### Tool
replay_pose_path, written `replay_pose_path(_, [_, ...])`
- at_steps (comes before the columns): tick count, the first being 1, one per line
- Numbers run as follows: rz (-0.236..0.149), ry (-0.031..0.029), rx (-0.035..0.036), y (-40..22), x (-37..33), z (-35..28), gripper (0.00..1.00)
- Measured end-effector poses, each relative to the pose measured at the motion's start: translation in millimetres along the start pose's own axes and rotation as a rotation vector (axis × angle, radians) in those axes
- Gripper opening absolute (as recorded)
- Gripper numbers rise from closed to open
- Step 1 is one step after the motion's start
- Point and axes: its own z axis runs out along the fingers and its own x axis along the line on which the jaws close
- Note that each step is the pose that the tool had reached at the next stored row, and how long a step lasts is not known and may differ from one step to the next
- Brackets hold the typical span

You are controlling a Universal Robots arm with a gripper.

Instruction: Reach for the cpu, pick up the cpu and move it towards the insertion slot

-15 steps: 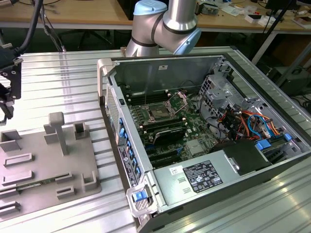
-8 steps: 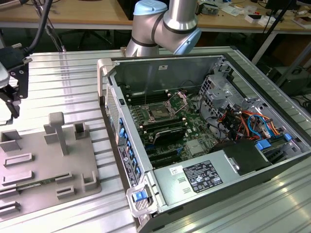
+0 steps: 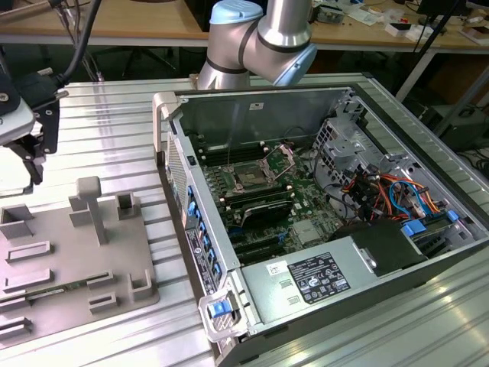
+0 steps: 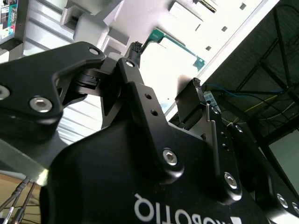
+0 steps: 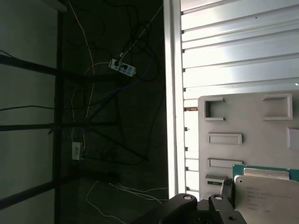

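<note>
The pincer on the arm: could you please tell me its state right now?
Black pincer: open, holding nothing, close to the flat silvery square cpu.

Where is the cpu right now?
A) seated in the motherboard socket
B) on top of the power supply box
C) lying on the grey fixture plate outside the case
C: in the first wrist view the cpu lies on the grey fixture plate.

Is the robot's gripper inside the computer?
No, the gripper hangs by the grey tray at the exterior view's left, well outside the open case.
</note>
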Motion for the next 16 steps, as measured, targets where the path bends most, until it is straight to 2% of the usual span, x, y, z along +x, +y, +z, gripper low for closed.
replay_pose_path(16, [0.000,0.0000,0.0000,-0.2,-27.6,0.5,0.55])
